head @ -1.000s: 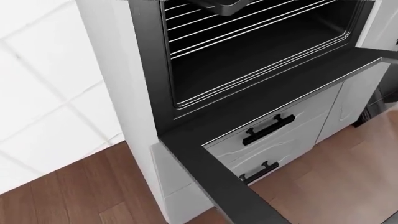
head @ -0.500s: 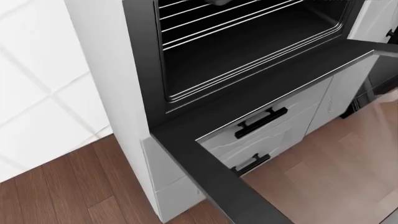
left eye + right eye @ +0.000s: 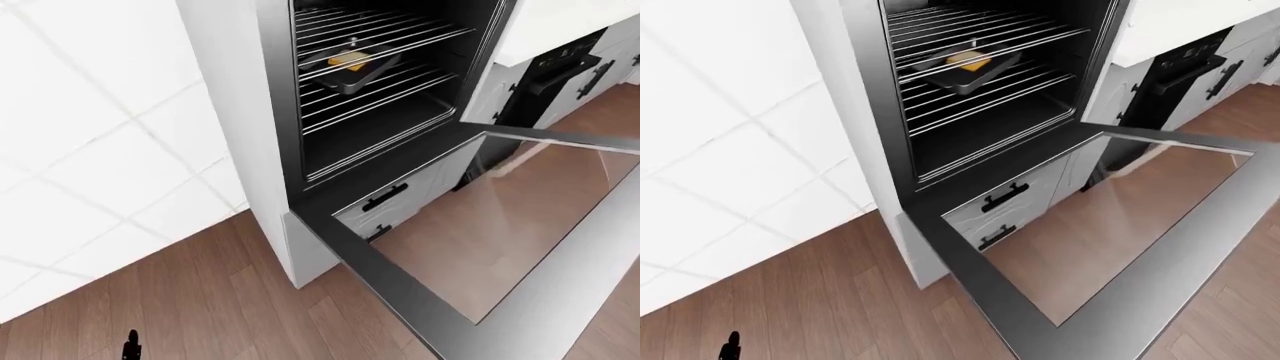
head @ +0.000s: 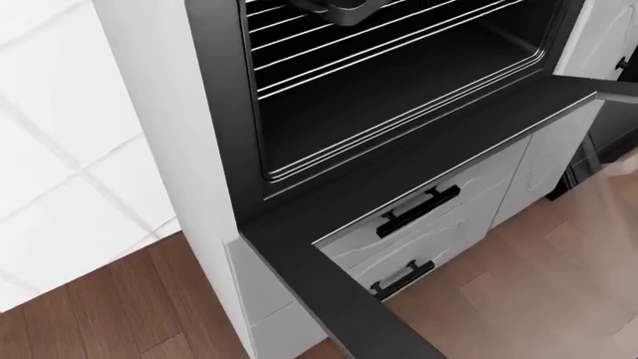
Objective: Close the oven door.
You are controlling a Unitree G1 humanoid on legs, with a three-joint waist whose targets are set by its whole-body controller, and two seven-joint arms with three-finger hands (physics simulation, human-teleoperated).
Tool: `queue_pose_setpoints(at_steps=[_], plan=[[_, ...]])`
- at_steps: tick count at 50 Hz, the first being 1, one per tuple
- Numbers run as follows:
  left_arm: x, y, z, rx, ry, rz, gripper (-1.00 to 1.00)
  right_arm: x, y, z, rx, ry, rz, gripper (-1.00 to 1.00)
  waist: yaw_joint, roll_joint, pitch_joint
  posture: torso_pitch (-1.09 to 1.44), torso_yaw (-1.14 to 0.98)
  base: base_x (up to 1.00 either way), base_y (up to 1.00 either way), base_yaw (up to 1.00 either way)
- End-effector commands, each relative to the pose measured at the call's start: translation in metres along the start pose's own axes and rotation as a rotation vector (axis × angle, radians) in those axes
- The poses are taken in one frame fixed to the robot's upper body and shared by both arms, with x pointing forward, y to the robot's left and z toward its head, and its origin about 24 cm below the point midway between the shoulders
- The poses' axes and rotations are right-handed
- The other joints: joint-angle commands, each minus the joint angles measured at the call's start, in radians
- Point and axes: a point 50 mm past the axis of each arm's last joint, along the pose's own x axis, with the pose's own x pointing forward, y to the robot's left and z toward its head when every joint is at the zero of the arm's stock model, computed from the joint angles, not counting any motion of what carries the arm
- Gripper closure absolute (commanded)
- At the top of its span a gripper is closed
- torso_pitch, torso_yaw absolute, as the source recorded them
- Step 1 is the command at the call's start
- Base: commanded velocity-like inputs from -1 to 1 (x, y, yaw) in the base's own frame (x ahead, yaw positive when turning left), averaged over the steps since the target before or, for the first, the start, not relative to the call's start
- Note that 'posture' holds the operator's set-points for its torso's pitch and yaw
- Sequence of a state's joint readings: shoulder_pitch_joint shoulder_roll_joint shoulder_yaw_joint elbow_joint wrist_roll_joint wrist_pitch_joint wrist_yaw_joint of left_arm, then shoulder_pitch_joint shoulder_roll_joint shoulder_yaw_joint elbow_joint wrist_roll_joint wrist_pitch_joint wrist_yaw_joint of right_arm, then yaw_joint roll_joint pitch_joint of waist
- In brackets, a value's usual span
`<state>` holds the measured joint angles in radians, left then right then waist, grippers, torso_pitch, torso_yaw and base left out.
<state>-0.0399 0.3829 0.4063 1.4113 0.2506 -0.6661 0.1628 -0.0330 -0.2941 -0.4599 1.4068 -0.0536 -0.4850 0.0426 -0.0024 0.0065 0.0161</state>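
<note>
In your left-eye view the oven (image 3: pixel 385 82) stands open in a white cabinet (image 3: pixel 225 97). Its door (image 3: pixel 400 285) hangs flat, reaching toward the lower right, and you see the wood floor (image 3: pixel 180 300) through its glass. A dark tray (image 3: pixel 352 67) with something yellow in it sits on an upper rack (image 3: pixel 390 94). 2 drawers with black handles (image 3: pixel 385 196) show under the cavity. A small black shape (image 3: pixel 131 346) at the bottom left edge may be part of your left arm; you cannot tell whether that hand is spread or closed.

In your head view the whole picture has slid a little since 0.5 s ago, so the camera has moved, not the oven. The cavity sits slightly further left, and the tray's underside now shows more at the top edge. The door frame runs from the hinge line down to the bottom edge. Both drawer handles are plain. No hand shows here.

Your right-eye view gives nearly the same scene as the left. A second black appliance (image 3: pixel 1170 82) stands at the upper right. Your right hand is out of every view.
</note>
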Motion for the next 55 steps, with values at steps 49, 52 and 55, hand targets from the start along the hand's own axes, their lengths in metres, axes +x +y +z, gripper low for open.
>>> queue_pose_setpoints(at_steps=[49,52,55], plan=[[0.0050,0.0094,0.0100,-0.004,-0.056,0.037,-1.00,0.0029,-0.0023,0.0083,0.007,-0.032,0.024,-1.00,-0.038,-0.004,0.008,0.00,0.00,-0.02,0.00,-0.35],[0.0051,0.0095,0.0100,-0.004,-0.056,0.037,-1.00,0.0028,-0.0022,0.0081,0.008,-0.032,0.026,-1.00,-0.040,0.005,0.018,0.00,0.00,-0.11,0.00,-0.56],[0.0050,0.0095,0.0100,-0.004,-0.056,0.037,-1.00,0.0029,-0.0021,0.0083,0.010,-0.032,0.029,-1.00,-0.034,0.037,0.022,0.00,0.00,-0.15,0.00,-0.66]])
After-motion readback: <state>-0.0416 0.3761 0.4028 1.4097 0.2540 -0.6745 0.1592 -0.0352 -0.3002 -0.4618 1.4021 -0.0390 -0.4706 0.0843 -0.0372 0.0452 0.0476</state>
